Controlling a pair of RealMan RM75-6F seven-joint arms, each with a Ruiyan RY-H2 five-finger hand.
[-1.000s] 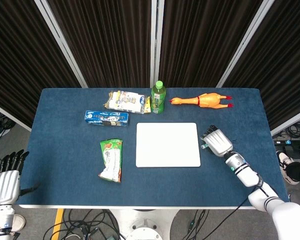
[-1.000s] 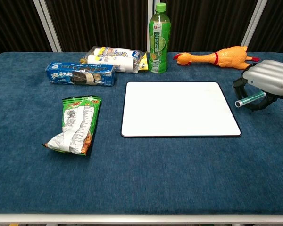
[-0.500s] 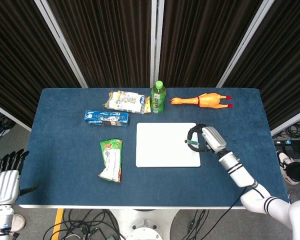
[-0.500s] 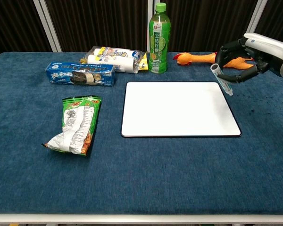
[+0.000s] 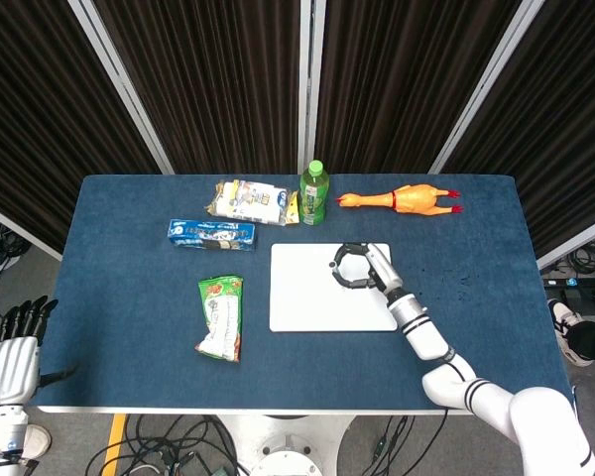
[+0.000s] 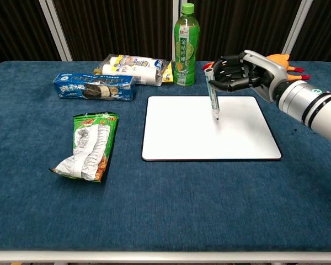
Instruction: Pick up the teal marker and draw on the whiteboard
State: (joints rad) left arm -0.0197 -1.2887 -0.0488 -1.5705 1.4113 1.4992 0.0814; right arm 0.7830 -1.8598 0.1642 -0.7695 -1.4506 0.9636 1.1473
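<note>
My right hand (image 6: 245, 73) (image 5: 364, 266) grips the teal marker (image 6: 212, 93) nearly upright, tip down. The tip touches or hovers just over the whiteboard (image 6: 209, 128) (image 5: 317, 293) near its upper middle; I cannot tell which. No marks show on the white surface. In the head view the marker is mostly hidden inside the curled fingers. My left hand (image 5: 12, 352) is held open beside the table's front left corner, far from the board.
A green bottle (image 6: 184, 45) and a rubber chicken (image 5: 402, 199) stand behind the board. To its left lie a blue cookie pack (image 6: 94, 86), a snack bundle (image 6: 133, 64) and a green snack bag (image 6: 89, 146).
My right hand carried the marker from the table right of the board leftward over it, and turned the marker upright with its tip down on the board. The left hand stayed put.
</note>
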